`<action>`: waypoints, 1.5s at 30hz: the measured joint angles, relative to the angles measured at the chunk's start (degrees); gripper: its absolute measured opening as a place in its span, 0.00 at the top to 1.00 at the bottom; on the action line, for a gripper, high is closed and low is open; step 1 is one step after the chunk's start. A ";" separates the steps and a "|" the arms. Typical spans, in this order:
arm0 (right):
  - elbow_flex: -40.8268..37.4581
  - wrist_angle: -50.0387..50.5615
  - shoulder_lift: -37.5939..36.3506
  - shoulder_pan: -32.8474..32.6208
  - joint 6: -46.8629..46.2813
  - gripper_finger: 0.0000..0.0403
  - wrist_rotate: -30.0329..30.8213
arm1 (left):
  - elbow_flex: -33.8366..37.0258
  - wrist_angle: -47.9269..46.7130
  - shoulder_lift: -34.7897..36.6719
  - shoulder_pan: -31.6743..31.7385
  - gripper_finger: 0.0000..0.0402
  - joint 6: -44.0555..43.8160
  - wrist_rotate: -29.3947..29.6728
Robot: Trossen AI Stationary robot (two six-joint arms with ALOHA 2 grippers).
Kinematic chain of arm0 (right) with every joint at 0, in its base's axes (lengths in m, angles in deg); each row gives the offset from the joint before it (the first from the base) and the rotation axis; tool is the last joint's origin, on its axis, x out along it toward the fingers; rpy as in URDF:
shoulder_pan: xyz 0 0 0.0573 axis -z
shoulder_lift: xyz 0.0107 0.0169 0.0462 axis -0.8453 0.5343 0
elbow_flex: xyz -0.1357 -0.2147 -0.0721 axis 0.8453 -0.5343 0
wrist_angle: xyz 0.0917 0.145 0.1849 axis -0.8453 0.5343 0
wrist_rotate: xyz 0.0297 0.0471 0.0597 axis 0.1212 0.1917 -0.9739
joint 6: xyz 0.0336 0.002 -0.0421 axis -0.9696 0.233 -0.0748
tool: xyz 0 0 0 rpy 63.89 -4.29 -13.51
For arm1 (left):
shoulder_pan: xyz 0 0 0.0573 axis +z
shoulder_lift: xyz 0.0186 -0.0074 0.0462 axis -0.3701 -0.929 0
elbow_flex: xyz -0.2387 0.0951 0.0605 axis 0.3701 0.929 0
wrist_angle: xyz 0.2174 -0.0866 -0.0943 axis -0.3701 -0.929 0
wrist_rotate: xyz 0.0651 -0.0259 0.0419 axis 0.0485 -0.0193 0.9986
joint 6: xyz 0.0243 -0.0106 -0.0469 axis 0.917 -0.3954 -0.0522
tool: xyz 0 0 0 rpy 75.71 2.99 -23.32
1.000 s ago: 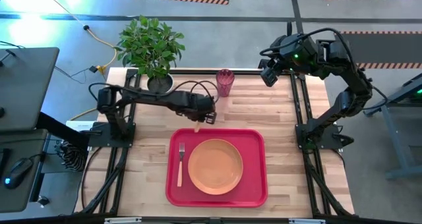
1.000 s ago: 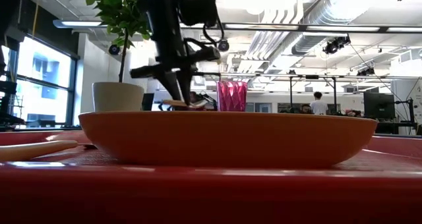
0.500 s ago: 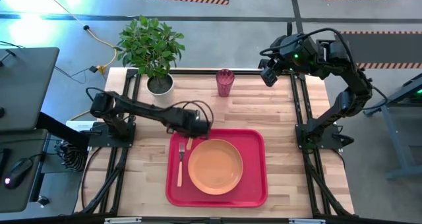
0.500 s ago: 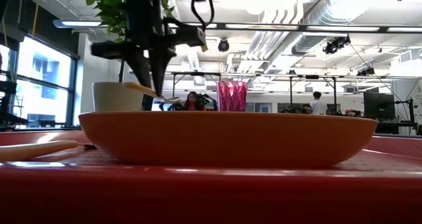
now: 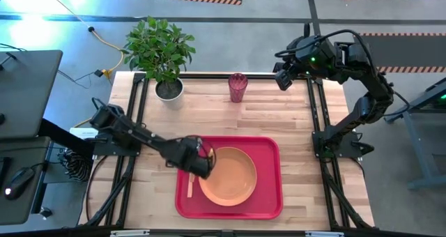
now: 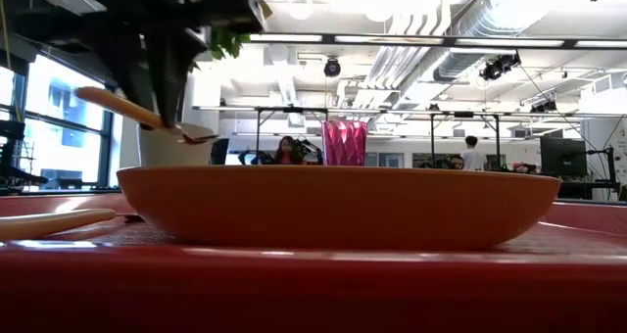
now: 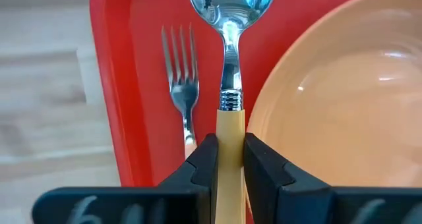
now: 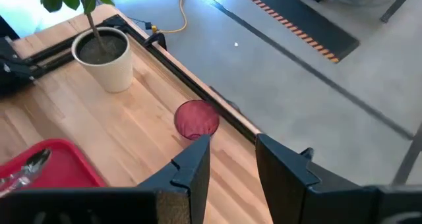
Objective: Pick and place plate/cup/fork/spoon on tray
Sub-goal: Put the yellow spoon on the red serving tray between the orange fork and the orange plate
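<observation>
My left gripper is shut on the spoon above the left part of the red tray. It hangs between the fork, which lies flat on the tray, and the orange plate, which rests on the tray's middle. In the low view the spoon slants above the plate's rim. The pink cup stands on the wooden table near the far edge. My right gripper is open and empty, high over the table's far right corner, with the cup below it. My left gripper pinches the spoon's pale yellow handle between its two fingers, close to the metal collar at the bowl end. The fingers come from above. The silver bowl sticks out beyond them. The spoon is clear of the tray and tilted, bowl lower than handle.
A potted plant in a white pot stands at the table's far left. Bare wood lies between the cup and the tray's far rim. Black frame rails run along the table's sides.
My left gripper has carried the spoon from beyond the tray's far rim toward the table's near edge. It is now over the tray's left part, between fork and plate. The spoon has tipped from about level to bowl-down. The right arm has kept still.
</observation>
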 joint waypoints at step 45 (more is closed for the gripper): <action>0.02 2.34 -0.02 -0.01 -5.11 0.72 -7.61 | 0.00 9.58 -10.82 -8.99 0.90 -14.93 -1.25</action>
